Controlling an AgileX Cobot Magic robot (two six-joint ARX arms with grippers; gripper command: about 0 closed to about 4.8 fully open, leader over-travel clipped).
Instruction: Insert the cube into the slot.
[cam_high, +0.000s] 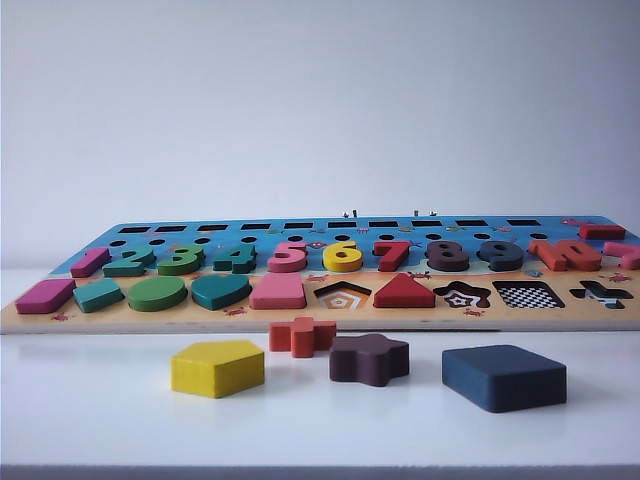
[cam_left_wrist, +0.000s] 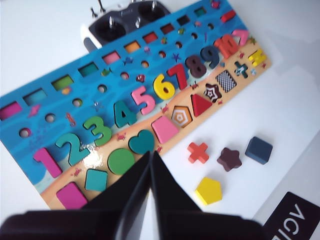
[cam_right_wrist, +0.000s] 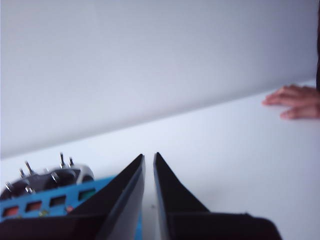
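On the white surface (cam_high: 100, 420), your task has not started: the cube is loose and the slot is bare.

Nearest you, the cube (cam_high: 504, 377) lies flat on the surface, just right of the brown star block (cam_high: 369, 359), with the yellow pentagon block (cam_high: 217, 367) and orange cross block (cam_high: 301, 336) further left. Beyond them, on the puzzle board (cam_high: 300, 318), the slot (cam_high: 528, 296) shows its checkerboard floor, nothing in it. Your left gripper (cam_left_wrist: 151, 165) hangs above the board's near edge, tips pressed together, holding nothing. Your right gripper (cam_right_wrist: 149, 172) points past the board's far edge, tips parted a sliver, also holding nothing. You have everything left: reach, grasp, carry, insert.
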